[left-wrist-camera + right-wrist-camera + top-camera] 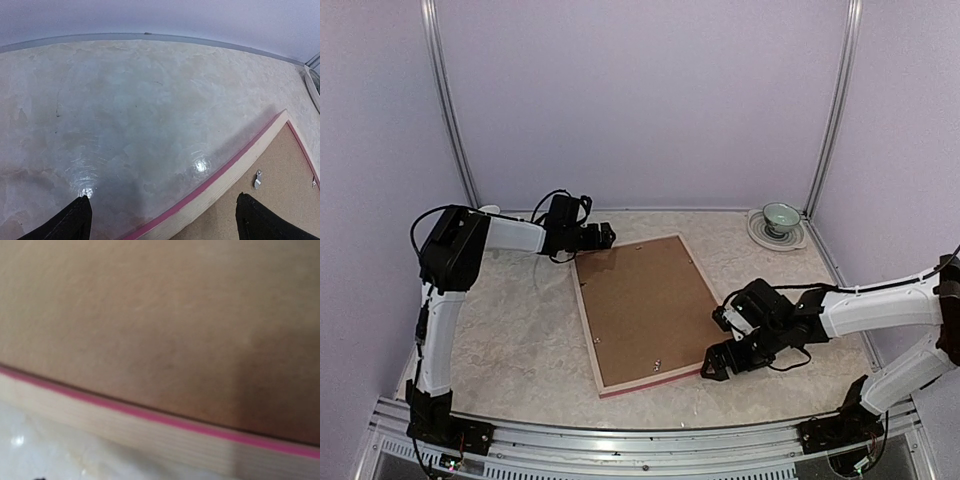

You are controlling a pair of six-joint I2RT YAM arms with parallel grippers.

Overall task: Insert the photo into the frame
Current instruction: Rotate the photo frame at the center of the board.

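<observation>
The frame (650, 380) lay back-up on the table (510, 320), brown backing board (645, 300) showing. The left arm reached across low, its gripper (606, 237) at the frame's far left corner, fingers (75, 220) spread wide and holding nothing. The right arm bent low, its gripper (717, 362) beside the near right corner, open wide and holding nothing.

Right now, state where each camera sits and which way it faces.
Top external: above and behind the arms, looking down over the table; both arms show, left gripper at the frame's far left corner, right gripper at its near right corner.
Left wrist: on the left arm, facing across the tabletop to the back wall; its fingers show, wide apart.
Right wrist: on the right arm, close over the backing board; blurred, fingers barely show.
Shared: both wrist views catch the frame's pale rail and pink edge.
</observation>
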